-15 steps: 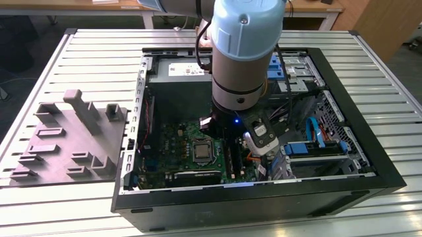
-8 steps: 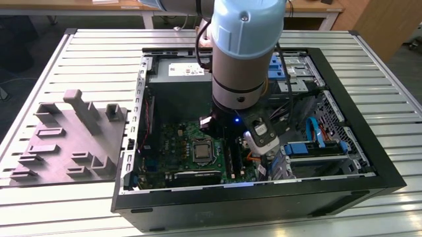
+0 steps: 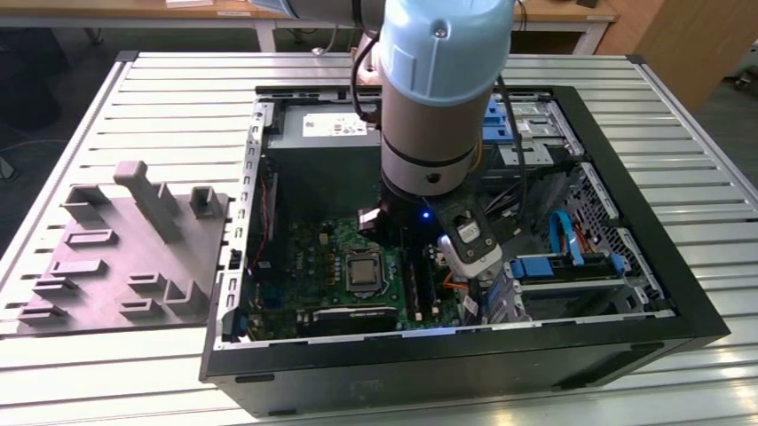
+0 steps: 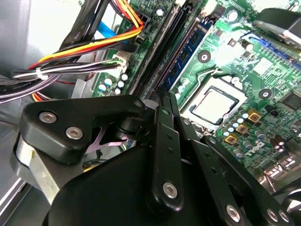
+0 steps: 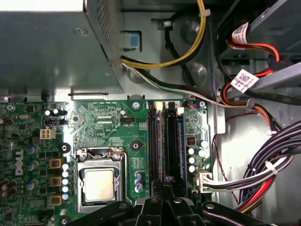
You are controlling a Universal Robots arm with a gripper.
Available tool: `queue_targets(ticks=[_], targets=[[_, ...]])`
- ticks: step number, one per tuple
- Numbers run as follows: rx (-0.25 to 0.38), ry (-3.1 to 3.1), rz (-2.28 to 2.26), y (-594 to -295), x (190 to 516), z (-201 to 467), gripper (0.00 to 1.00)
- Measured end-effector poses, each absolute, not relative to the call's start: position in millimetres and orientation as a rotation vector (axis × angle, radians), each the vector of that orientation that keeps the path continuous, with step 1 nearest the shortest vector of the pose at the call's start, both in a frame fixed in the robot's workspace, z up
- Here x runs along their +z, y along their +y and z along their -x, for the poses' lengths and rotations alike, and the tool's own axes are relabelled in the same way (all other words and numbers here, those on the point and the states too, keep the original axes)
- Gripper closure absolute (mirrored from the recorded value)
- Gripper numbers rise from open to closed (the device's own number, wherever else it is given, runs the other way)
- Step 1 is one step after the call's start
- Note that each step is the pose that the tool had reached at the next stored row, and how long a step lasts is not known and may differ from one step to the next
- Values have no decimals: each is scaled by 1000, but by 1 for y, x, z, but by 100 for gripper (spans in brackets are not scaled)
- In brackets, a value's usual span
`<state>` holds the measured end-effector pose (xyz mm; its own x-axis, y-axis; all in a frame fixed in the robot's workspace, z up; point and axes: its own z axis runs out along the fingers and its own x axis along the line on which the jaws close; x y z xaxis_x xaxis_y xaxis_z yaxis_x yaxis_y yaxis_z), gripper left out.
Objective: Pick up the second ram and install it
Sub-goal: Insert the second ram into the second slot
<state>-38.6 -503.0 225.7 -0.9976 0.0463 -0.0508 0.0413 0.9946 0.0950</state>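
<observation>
A dark blue ram stick [image 4: 188, 52] stands on edge in one of the long black slots [image 5: 154, 141] beside the processor; its blue edge [image 5: 180, 141] runs along the neighbouring slot. I cannot tell whether this stick is the second ram. My gripper [image 4: 167, 100] is shut, its two thin black fingers pressed together with nothing visible between them. The tips hang just over the middle part of the slots [image 5: 162, 182]. In the exterior view the arm's wrist [image 3: 432, 169] reaches down into the open computer case [image 3: 663, 293] over the motherboard.
The grey power-supply box [image 5: 47, 42] borders the board. The processor socket [image 5: 99, 183] lies beside the slots. Bundled cables [image 5: 263, 174] run close on the other side. A blue drive cage [image 3: 569, 266] is at the exterior view's right, and a grey fixture plate [image 3: 124, 257] lies outside the case.
</observation>
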Motion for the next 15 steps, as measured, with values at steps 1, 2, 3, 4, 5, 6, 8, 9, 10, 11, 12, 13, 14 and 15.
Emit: queue_targets(ticks=[1,2,3,4,5,6,8,9,10,11,12,13,14,15], targets=[[147,3084,-68,-503,226,39,89],[147,3084,-68,-503,226,39,89],[147,3084,-68,-503,226,39,89],[147,3084,-68,-503,226,39,89],[146,3084,-68,-503,226,39,89],[144,3084,-68,-503,226,39,89],[140,3085,-68,-504,226,39,89],[140,3085,-68,-504,226,39,89],[139,3085,-68,-504,226,39,89],[138,3085,-67,-504,226,39,89],[137,3085,-68,-504,226,39,89],[137,3085,-68,-504,225,39,89],[138,3085,-68,-504,225,39,89],[137,3085,-68,-504,225,39,89]])
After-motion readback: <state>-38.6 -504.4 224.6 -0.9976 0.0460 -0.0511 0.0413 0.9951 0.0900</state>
